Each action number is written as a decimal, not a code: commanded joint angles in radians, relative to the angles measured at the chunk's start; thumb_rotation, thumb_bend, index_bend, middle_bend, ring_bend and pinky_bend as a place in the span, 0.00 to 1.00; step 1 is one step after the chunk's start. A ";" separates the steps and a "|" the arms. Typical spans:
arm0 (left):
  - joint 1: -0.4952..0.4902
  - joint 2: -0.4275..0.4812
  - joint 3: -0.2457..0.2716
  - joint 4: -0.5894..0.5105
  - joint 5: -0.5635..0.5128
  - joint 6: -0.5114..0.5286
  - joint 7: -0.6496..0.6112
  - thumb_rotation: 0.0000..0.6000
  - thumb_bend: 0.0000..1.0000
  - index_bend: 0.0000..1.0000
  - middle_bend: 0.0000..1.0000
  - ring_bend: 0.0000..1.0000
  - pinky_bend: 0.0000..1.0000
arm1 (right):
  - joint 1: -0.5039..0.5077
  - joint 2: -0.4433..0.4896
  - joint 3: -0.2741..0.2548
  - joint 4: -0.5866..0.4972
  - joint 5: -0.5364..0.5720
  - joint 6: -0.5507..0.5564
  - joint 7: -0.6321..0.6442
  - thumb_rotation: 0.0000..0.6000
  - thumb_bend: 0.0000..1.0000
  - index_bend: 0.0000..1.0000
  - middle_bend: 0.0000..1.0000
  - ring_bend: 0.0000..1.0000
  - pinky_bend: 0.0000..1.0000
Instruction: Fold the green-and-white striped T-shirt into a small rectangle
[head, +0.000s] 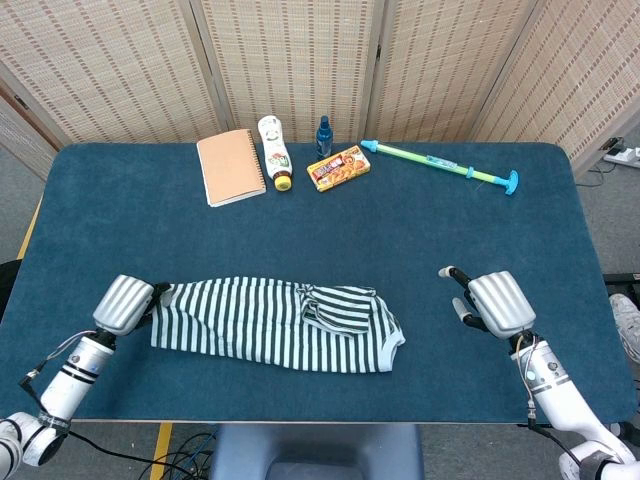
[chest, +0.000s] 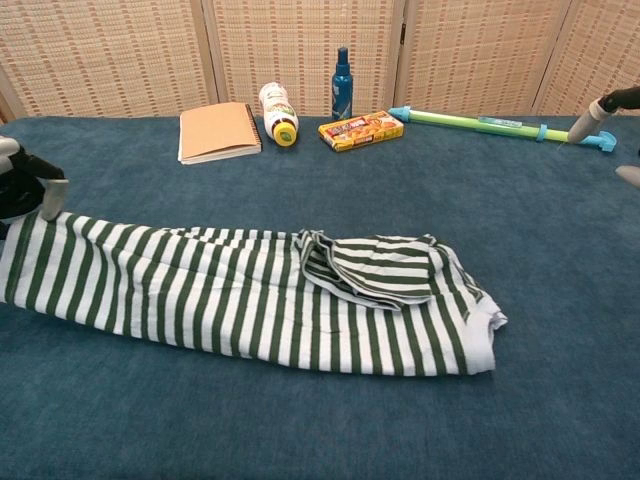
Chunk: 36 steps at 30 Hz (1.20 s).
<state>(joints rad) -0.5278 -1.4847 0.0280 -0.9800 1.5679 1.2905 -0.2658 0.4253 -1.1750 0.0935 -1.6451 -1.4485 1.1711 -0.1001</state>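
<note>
We are pinching the hem end of the striped T-shirt (head: 270, 324) with the fingers (chest: 52, 196) of our left hand (head: 124, 304), clamped on the cloth's far corner at the shirt's left edge. Our right hand (head: 494, 302) is hovering well apart from the shirt's collar end, its fingers spread and holding nothing. The shirt is lying as a long band across the near part of the blue table (head: 320, 215), its long axis running left to right, hem toward our left hand, collar and folded sleeve (head: 338, 308) pointing toward the right. We judge the left hand is nearer, so the next fold should carry this end rightward along that axis.
</note>
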 joint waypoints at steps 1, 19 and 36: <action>0.018 0.018 -0.009 0.022 -0.027 -0.013 -0.010 1.00 0.60 0.67 0.90 0.86 1.00 | 0.001 -0.001 0.001 -0.002 0.000 -0.001 -0.001 1.00 0.48 0.25 0.97 1.00 1.00; -0.070 0.177 -0.109 -0.461 -0.116 -0.172 0.313 1.00 0.60 0.65 0.90 0.86 0.99 | -0.010 0.013 0.001 -0.002 0.000 0.018 0.013 1.00 0.48 0.25 0.97 1.00 1.00; -0.241 0.093 -0.225 -0.762 -0.433 -0.333 0.751 1.00 0.60 0.63 0.90 0.86 0.99 | -0.045 0.045 -0.004 -0.015 0.002 0.055 0.025 1.00 0.48 0.25 0.97 1.00 1.00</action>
<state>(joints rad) -0.7447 -1.3707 -0.1817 -1.7191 1.1649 0.9732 0.4567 0.3808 -1.1305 0.0896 -1.6599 -1.4468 1.2262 -0.0749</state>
